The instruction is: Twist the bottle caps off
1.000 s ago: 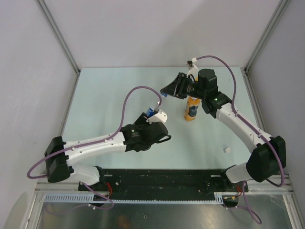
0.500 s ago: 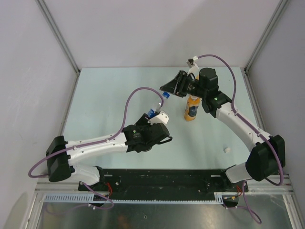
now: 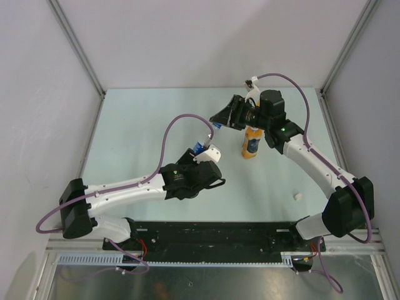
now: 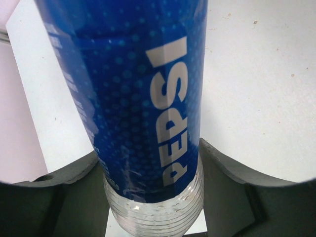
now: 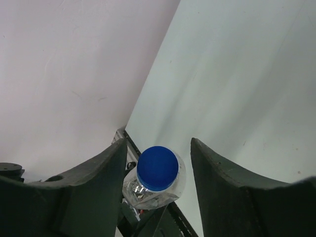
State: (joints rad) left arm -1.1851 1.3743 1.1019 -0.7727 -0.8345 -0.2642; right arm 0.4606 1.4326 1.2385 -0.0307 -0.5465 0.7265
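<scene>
My left gripper (image 3: 205,150) (image 4: 153,197) is shut on the clear blue-labelled water bottle (image 3: 199,146) (image 4: 143,94), gripping its lower body and holding it tilted above the table. Its blue cap (image 3: 216,125) (image 5: 157,168) is on the neck. My right gripper (image 3: 223,117) (image 5: 158,173) is open, with a jaw on either side of the blue cap and a gap on both sides. The short orange bottle (image 3: 251,144) with a blue label stands under my right wrist, its top hidden. A white cap (image 3: 297,197) lies loose on the table. The tall yellow-orange bottle is partly hidden behind my right wrist, and the yellow cap is out of view.
The pale green table (image 3: 137,125) is bounded by grey walls on the left, back and right. The black rail (image 3: 206,234) with both arm bases runs along the near edge.
The left arm has kept the water bottle in place, so its blue cap still sits between the right gripper's open jaws. The right gripper has barely moved.
</scene>
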